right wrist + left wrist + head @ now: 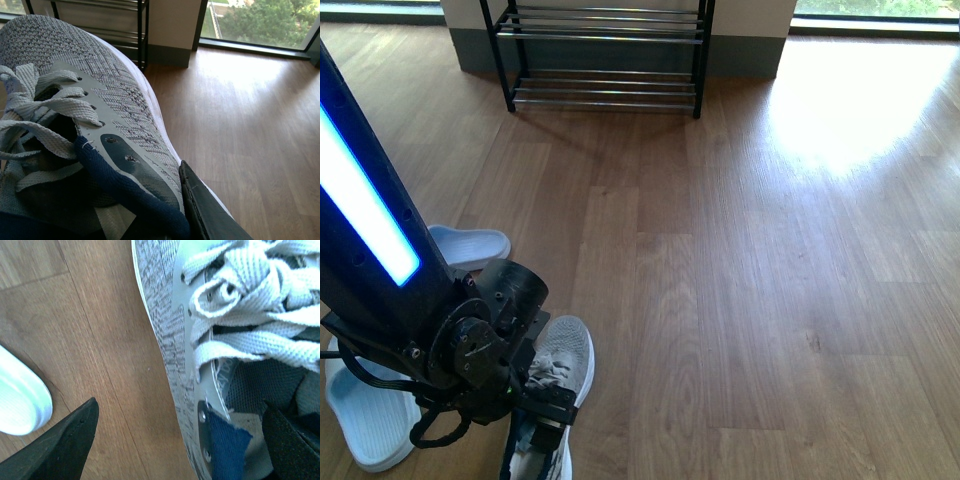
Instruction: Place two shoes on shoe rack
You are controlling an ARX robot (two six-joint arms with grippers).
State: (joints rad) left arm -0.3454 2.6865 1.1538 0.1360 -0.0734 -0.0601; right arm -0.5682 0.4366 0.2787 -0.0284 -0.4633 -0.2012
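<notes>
The shoe rack stands at the far end of the wooden floor, against the wall. It has a black frame and thin chrome bars lying across it in tiers. A grey sneaker lies on the floor close to the robot, well apart from the rack, with its toe turned toward it. It has a speckled knit upper, white flat laces and a dark blue lining. The left pincer is low over its back part. The left wrist view shows what the front view hides: the pincer is wide open, with one black finger outside the shoe and not touching it, and the other at the shoe opening. Two white slippers lie left of the sneaker. The right wrist view shows a knit sneaker very close, and whether it is the same one I cannot tell. Of the right pincer only one finger shows, lying along this shoe's side, and the pincer is shut.
</notes>
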